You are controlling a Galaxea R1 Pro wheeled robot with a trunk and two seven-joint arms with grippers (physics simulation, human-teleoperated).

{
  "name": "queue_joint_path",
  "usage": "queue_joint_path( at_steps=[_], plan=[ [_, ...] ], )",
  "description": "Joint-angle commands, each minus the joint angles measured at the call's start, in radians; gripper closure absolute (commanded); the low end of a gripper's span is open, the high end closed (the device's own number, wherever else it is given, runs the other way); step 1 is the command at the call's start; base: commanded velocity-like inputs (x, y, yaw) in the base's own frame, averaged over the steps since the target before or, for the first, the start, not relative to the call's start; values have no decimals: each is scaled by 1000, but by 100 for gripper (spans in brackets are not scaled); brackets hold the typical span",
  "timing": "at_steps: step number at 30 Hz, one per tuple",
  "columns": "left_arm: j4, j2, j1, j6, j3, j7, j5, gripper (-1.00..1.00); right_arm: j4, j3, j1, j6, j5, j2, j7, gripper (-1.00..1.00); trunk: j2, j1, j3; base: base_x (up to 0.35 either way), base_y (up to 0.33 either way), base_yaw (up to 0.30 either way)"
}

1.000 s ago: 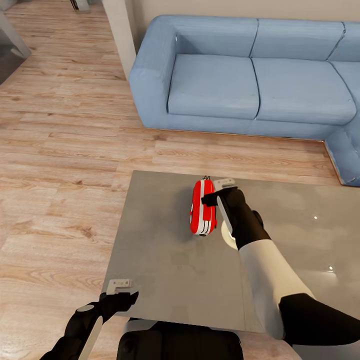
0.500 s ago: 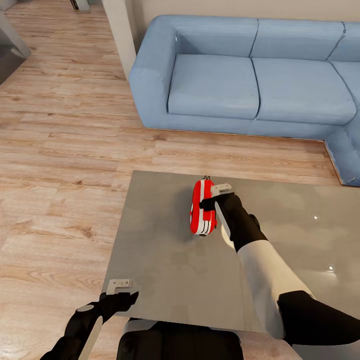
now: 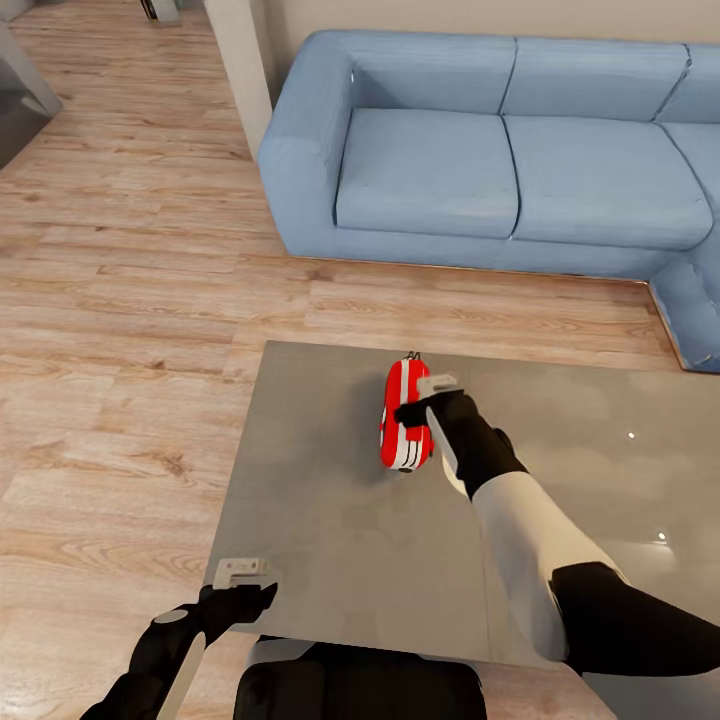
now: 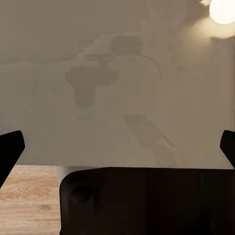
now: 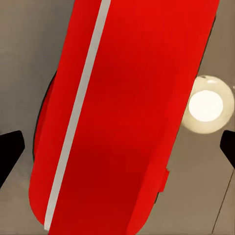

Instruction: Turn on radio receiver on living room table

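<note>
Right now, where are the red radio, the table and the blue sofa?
radio receiver (image 3: 404, 420): head view, striped red top.
table (image 3: 330, 540): head view, bare grey top.
blue sectional sofa (image 3: 430, 170): head view, left seat cushion.

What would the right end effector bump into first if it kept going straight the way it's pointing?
Most likely the red radio receiver, lying on the grey table: it sits right ahead of the right end effector. How much gap remains is unclear.

The glossy grey table (image 3: 330, 520) carries the red radio receiver (image 3: 404, 415), apparently lying flat.
</note>
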State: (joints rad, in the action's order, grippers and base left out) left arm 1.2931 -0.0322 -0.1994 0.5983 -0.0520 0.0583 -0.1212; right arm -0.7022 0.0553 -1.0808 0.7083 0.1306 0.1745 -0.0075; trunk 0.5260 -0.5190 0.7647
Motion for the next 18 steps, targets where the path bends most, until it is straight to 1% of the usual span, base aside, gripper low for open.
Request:
queue_joint_path(
  at_steps=[1,6,9,12,18],
  plan=[
    [0,0,0,0,0,0,0,-100,8,0,0,-2,-2,0,0,-100,0,0,0,0,0,0],
    [0,0,0,0,0,0,0,-100,13,0,-1,-3,-3,0,0,-100,0,0,0,0,0,0],
    [0,0,0,0,0,0,0,-100,32,-1,-1,-9,-4,0,0,-100,0,0,0,0,0,0],
    [0,0,0,0,0,0,0,-100,63,-1,-1,-40,-4,0,0,-100,0,0,0,0,0,0],
    [0,0,0,0,0,-1,0,-100,75,-2,-1,-53,-5,0,0,-100,0,0,0,0,0,0]
  ],
)
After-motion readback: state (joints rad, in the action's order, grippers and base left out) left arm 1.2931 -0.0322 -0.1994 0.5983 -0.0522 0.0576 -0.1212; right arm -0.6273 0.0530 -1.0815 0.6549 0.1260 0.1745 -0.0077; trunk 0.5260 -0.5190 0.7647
